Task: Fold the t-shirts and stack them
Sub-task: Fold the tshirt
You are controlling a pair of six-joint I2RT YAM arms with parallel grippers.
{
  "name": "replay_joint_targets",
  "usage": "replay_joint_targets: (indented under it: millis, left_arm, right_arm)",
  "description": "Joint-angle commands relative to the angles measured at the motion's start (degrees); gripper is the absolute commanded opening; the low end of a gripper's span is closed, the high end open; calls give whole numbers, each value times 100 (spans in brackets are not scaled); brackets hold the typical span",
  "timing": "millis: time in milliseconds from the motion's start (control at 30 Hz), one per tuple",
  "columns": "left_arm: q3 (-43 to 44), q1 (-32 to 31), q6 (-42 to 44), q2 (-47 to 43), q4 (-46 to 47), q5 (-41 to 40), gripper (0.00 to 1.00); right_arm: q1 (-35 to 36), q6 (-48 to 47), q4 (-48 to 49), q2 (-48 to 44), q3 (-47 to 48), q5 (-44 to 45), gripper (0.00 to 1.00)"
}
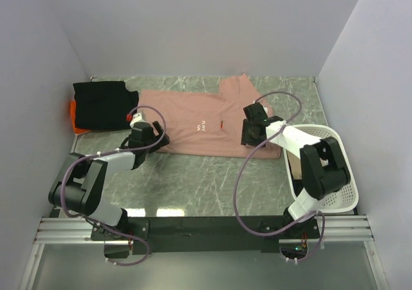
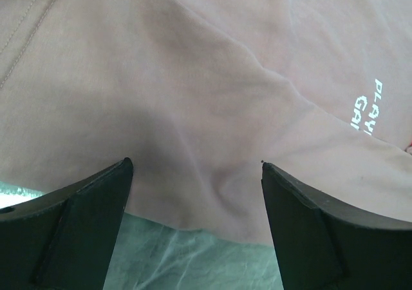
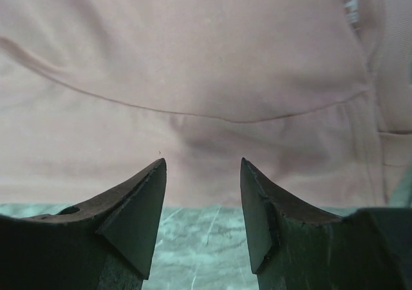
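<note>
The dusty-pink t-shirt (image 1: 193,119) lies spread on the table's middle, small white text on its chest. A folded black t-shirt (image 1: 102,104) lies on an orange one (image 1: 74,117) at the far left. My left gripper (image 1: 145,133) is open and empty over the pink shirt's near left edge; in the left wrist view the pink cloth (image 2: 193,77) fills the frame between the fingers (image 2: 96,206). My right gripper (image 1: 252,130) is open and empty over the shirt's near right edge, with the hem (image 3: 193,174) just beyond its fingertips (image 3: 149,193).
A white mesh laundry basket (image 1: 341,174) stands at the right by the right arm. White walls close the table on three sides. Green marble tabletop (image 1: 206,180) shows between the shirt and the arm bases.
</note>
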Motion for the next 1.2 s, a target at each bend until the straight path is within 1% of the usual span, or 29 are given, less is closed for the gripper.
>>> replay_joint_targets:
  millis: [0,233,467,700,900,967,1067,1100,1167]
  left_arm:
    - [-414,-12,-264,-122,-395,327,88]
    - [-731,-12,-449,-342,-360,467,88]
    - [-836,-12,-668,-474,-439,494,88]
    - [-1047,-21,-950,-623,-430,678,88]
    - [-1328,-47,-1082,-1281,-597,687,88]
    - [-1320,-83,-1029,-1501,-895,687,88]
    - [-1258,-83,-898,-2046,-1465,512,89]
    - [-1232,-83,-862,-2334,-1528,407,89]
    - [-1118,-83,-809,-2626,-2027,318,89]
  right_arm:
    - [-12,-8,134,390,226,-51,57]
    - [-12,-17,178,681,68,-261,56]
    - [-12,-16,169,357,-573,-595,56]
    - [-20,-105,-24,154,-881,-780,57]
    - [-20,-131,-130,-92,-1215,-894,56]
    - [-29,-131,-208,-241,-1294,-903,56]
    - [-20,-131,-340,-443,-1304,-807,57]
    - [-12,-157,-367,-496,-1277,-816,57]
    - [-12,-157,-507,-654,-1164,-798,57]
